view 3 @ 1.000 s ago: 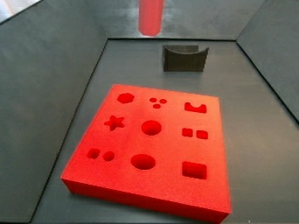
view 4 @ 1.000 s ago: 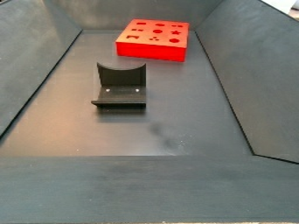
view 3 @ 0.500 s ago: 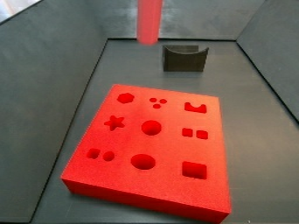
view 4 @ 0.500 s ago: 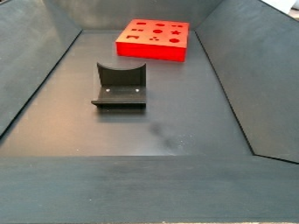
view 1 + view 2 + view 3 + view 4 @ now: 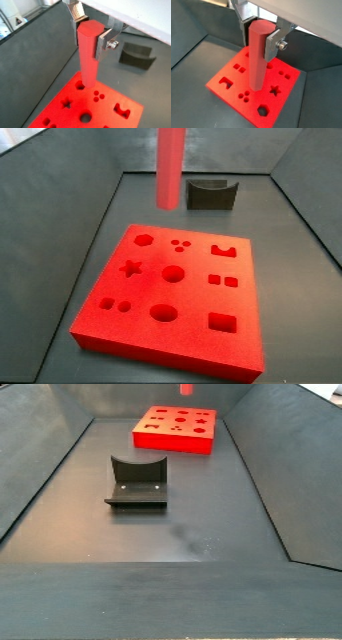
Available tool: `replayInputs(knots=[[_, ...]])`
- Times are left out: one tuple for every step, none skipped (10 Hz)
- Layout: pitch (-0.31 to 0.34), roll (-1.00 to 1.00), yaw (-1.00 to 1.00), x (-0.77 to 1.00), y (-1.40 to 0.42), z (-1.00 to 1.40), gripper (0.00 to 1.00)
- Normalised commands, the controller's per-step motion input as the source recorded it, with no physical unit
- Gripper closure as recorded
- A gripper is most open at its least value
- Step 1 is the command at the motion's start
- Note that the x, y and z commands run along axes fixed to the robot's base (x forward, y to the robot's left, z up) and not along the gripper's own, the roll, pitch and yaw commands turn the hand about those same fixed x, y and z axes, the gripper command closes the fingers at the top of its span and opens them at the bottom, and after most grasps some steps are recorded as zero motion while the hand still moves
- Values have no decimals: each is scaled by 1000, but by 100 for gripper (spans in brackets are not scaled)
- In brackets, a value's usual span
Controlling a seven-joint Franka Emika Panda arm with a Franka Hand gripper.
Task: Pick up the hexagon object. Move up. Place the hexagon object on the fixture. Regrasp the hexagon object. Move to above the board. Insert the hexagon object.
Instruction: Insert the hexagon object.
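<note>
In both wrist views my gripper [image 5: 89, 32] [image 5: 260, 33] is shut on the top of the hexagon object [image 5: 87, 57] [image 5: 257, 60], a long salmon-red bar hanging upright. In a side view the hexagon object [image 5: 168, 168] comes down from the top edge, its lower end in the air over the far left of the bright red board [image 5: 195, 294]; the gripper itself is out of that view. The board's hexagon hole [image 5: 143, 239] [image 5: 263, 111] lies at that far-left corner. The dark fixture [image 5: 210, 194] [image 5: 136, 482] stands bare on the floor beyond the board.
Sloping grey walls [image 5: 60, 218] close in the dark floor on all sides. The board [image 5: 175, 429] carries a star, circles, squares and other holes. The fixture [image 5: 137, 55] sits well apart from the board.
The hexagon object has come down and nearer to the board over the last second; its lower end now hangs much lower in a side view. Board and fixture have not moved.
</note>
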Motion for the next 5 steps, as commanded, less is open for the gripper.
replayInputs(knots=[[10,-270,-563,0,-269,-214,100],[131,-236,-577,-77,-111,-477,100],[149,-217,-420,29,9,-489,100],[149,-144,-429,371,311,-497,100],[54,-116,-380,-37,489,-494,100]])
